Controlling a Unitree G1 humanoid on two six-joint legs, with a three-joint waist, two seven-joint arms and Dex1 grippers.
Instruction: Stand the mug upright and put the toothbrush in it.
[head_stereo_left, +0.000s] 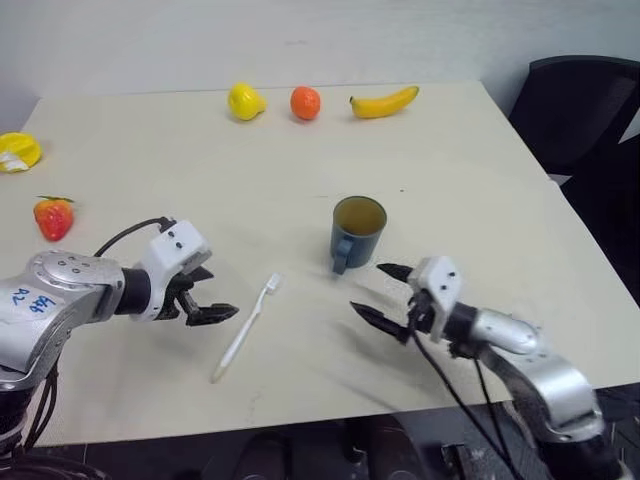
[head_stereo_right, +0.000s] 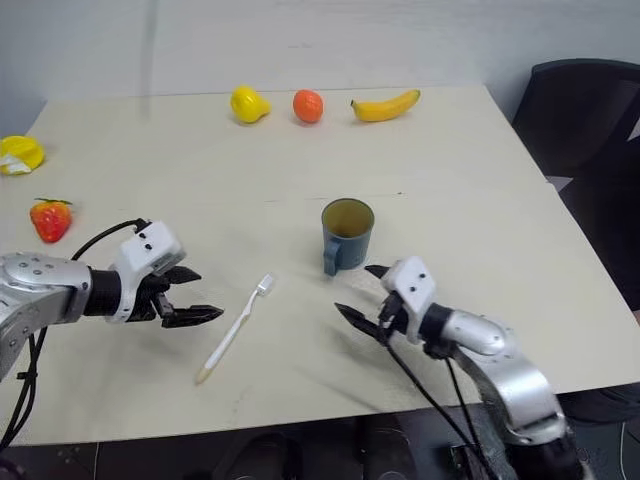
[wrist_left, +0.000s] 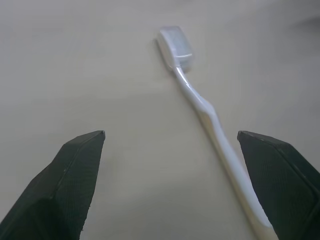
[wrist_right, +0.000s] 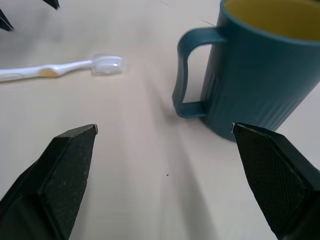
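1. The mug (head_stereo_left: 357, 232) stands upright on the table (head_stereo_left: 480, 180), mouth up, handle turned toward the robot. Uprighting appears done.
2. The toothbrush (head_stereo_left: 245, 328) lies flat on the table to the left of the mug, apart from it, bristle head pointing toward the mug.
3. The left gripper (head_stereo_left: 205, 296) hovers just beside the toothbrush handle, jaws spread wide, nothing held. In the left wrist view the brush runs close along one finger rather than centred between the two.
4. The right gripper (head_stereo_left: 382, 294) sits near the mug's base, jaws wide apart, empty, clear of the handle.
5. Risk: closing off-centre could pinch only the handle's edge and flick or roll the brush away.
6. Risk: the thin brush lies flush on the table; fingertips may scrape the surface or slide over it.
7. Risk: a sideways right-arm move could knock the mug over.
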